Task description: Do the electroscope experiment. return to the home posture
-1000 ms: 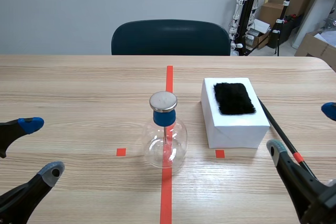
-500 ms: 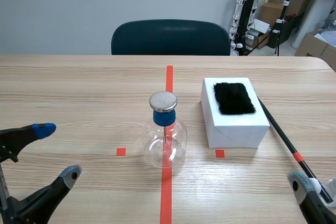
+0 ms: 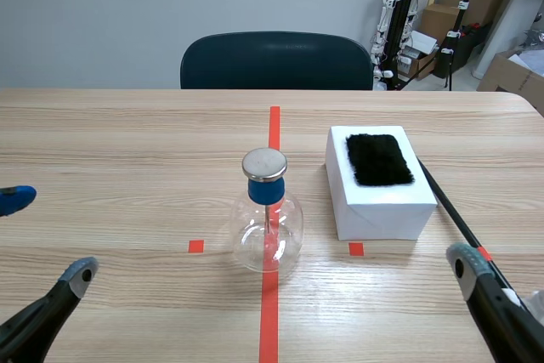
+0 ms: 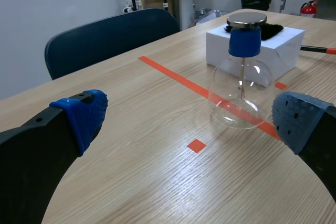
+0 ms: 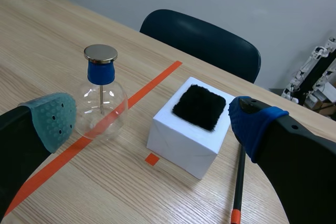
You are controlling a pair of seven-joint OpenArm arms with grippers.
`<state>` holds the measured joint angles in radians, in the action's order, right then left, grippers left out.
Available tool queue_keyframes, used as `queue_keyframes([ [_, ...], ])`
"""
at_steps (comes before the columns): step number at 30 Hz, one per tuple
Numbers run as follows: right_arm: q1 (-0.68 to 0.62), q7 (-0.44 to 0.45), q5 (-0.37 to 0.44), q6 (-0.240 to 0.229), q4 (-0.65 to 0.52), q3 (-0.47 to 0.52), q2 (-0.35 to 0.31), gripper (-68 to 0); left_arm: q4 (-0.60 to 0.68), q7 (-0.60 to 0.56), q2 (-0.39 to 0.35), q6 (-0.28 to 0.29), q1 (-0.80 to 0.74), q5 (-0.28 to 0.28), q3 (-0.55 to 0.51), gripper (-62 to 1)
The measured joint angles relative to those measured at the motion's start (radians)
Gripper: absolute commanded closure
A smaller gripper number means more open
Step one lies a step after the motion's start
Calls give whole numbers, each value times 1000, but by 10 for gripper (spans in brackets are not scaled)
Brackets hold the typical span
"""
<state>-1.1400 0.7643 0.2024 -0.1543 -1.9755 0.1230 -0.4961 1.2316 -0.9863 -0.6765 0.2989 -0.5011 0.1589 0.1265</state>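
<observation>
The electroscope, a round clear glass flask, stands upright on the table right on the long orange-red tape line, with nothing gripping it. A blue stopper plugs its neck, a flat metal disc sits on top, and a thin stem hangs down inside the glass. Small tape squares lie at its 9 o'clock and 3 o'clock. At its 2 o'clock sits a white box, close to the flask but apart from it, with a black fur pad lying flat on its top face. Just beside the box, on its 3 o'clock side, a thin black rod with an orange band lies running from 12 toward 5 o'clock. At the flask's 12 o'clock, across the table, stands a dark blue chair. My left pincer hangs low at the flask's 8 o'clock, well apart from it, fully released: its two blue pads are spread wide with nothing between them, and the flask shows ahead of it at about 1 o'clock. My right pincer hangs at the flask's 4 o'clock, near the rod's banded end, and is likewise released, fingers wide and holding nothing; ahead of it the flask stands at 11 o'clock and the box at 12.
</observation>
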Motion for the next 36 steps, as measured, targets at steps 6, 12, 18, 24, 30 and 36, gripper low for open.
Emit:
queue_keyframes([
  [6,0,-7,11,0,2,0,0,-591,108,79,-6,0,-106,-1,-64,-623],
  [12,0,-6,-19,-5,7,0,0,-591,205,122,-6,-64,-196,-1,-64,-623],
  [18,0,-7,-151,-34,8,0,0,-591,342,140,1,-105,-291,0,-68,-623],
  [24,0,20,-192,-34,8,0,0,-591,404,201,116,-105,-353,-9,-159,-623],
  [30,0,20,-191,-34,8,0,0,-591,433,213,191,-105,-400,-103,-189,-623],
  [36,0,20,-191,-34,8,0,0,-591,449,235,242,-105,-422,-161,-192,-623],
])
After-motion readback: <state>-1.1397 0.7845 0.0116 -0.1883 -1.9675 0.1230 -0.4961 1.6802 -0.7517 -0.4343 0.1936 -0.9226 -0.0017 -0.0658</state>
